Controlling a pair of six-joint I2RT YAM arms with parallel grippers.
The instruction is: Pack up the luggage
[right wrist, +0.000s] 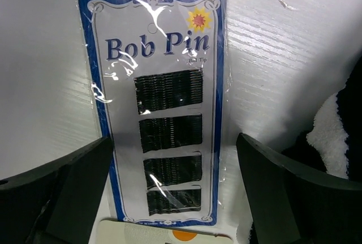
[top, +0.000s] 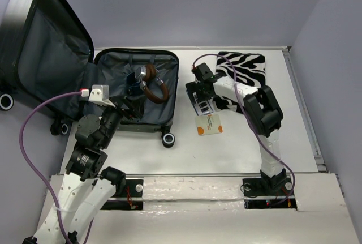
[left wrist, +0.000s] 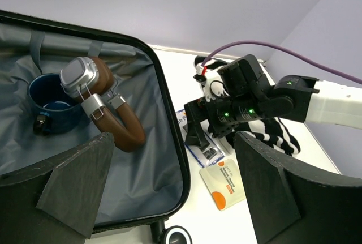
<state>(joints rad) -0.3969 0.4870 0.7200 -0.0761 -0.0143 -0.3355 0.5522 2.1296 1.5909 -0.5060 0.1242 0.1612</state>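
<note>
The luggage (top: pixel 113 63) lies open at the left, lid raised, grey lining (left wrist: pixel 148 159) showing. Inside rest brown headphones (left wrist: pixel 102 105) and a blue mug (left wrist: pixel 48 99). My left gripper (left wrist: pixel 175 165) hangs open above the case, nothing between its fingers. On the white table right of the case lies a "Bob Pin" card of hairpins (right wrist: pixel 161 114). My right gripper (right wrist: pixel 178 165) stands open straddling that card, its fingers (right wrist: pixel 85 176) apart from the card's edges. A cream packet with orange dots (top: pixel 209 124) lies just in front of the card.
A zebra-striped cloth (top: pixel 244 69) lies at the back right, partly under the right arm. A suitcase wheel (top: pixel 168 139) sticks out near the front right corner of the case. Purple cables trail from both wrists. Walls close the table at back and right.
</note>
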